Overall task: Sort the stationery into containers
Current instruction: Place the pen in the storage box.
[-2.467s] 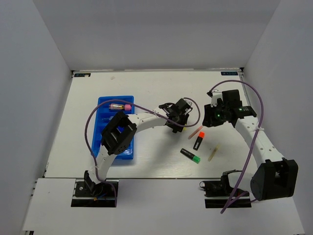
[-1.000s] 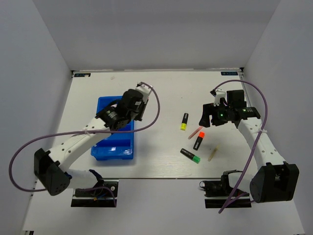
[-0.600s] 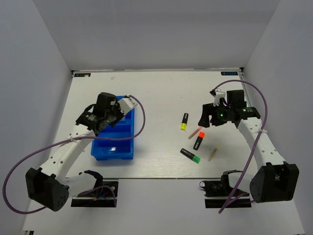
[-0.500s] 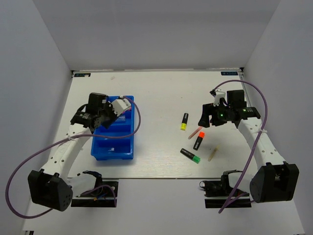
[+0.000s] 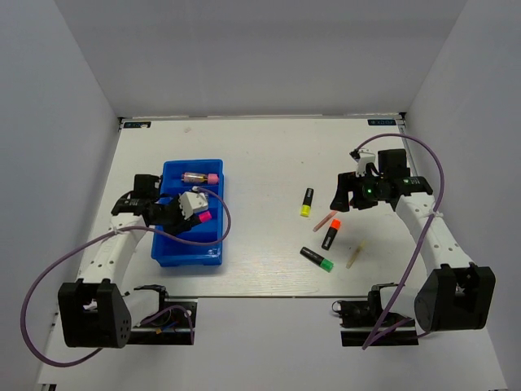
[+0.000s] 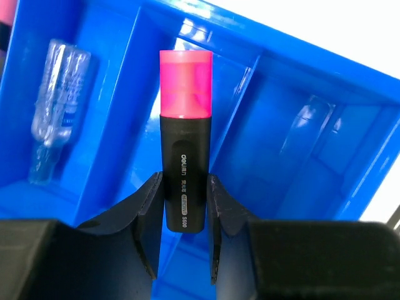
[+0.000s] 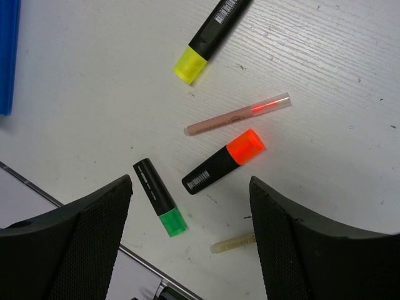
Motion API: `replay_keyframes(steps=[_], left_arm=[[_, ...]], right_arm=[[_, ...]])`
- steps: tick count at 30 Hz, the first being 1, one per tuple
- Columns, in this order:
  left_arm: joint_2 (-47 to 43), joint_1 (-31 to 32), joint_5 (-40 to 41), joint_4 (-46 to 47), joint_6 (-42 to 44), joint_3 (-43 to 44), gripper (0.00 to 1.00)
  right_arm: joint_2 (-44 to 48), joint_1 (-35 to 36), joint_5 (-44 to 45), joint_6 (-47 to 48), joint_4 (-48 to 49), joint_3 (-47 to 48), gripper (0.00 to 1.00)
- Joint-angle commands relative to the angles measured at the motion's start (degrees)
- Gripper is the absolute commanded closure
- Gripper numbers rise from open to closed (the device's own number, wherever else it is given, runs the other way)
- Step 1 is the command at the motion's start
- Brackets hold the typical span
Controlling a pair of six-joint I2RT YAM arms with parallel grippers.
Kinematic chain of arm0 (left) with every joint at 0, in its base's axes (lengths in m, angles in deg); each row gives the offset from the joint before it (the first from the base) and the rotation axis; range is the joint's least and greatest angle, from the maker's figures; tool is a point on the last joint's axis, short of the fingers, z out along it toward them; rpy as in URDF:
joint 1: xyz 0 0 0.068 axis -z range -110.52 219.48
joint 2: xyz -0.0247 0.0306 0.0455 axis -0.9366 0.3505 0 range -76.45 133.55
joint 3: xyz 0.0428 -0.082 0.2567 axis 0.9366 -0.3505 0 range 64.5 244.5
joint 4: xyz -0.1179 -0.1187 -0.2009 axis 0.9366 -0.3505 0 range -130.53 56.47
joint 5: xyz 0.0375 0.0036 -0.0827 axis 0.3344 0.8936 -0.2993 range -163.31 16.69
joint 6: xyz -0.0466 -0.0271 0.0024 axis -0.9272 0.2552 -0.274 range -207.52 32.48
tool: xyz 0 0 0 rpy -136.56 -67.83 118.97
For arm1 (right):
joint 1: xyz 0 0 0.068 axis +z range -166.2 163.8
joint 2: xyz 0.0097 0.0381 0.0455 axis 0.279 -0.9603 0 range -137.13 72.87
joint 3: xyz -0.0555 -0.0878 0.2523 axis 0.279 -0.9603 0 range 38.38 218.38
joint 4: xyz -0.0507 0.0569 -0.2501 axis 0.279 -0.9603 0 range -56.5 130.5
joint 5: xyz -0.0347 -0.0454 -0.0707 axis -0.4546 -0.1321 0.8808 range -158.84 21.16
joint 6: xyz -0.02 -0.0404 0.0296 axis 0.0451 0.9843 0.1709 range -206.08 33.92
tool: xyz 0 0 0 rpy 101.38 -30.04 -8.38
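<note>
The left hand (image 6: 184,181) has swung over to the blue tray (image 6: 300,144) at left, gripping the pink highlighter (image 6: 184,125) above it; best bring it down level and close before letting go.

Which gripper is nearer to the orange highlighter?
Right. The right gripper hovers open just beyond the orange highlighter; the left gripper is far off over the tray, gripping a pink highlighter.

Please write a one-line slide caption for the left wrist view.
Left gripper holds a pink-capped black highlighter over the compartments of the blue tray.
</note>
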Motion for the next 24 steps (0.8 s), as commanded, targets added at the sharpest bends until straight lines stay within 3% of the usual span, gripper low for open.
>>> replay_keyframes(steps=[1, 9, 13, 17, 19, 24], left_arm=[[0.76, 1.03, -2.45, 2.68, 3.08, -0.30, 1.00], [2.18, 1.56, 4.75, 11.47, 0.53, -2.40, 1.00], [2.53, 1.73, 5.99, 12.18, 0.53, -2.76, 0.91], [2.44, 1.82, 5.55, 12.88, -1.05, -2.94, 0.68], [1.83, 1.82, 5.64, 13.05, -2.89, -2.76, 0.01], [-1.25, 1.82, 5.20, 12.53, -7.54, -0.13, 0.00]], right_arm=[[-0.30, -0.42, -0.86, 0.10, 0.20, -0.50, 0.22], [-0.65, -0.95, -1.66, 0.37, 0.20, -0.50, 0.19], [-0.82, -1.04, -2.18, 0.37, 0.03, -0.59, 0.19], [-0.91, -1.30, -2.36, 0.72, -0.15, -0.59, 0.18], [-0.91, -1.48, -2.71, 0.81, -0.15, -0.59, 0.16], [-1.52, -1.47, -2.54, 1.60, -0.41, -0.50, 0.14]])
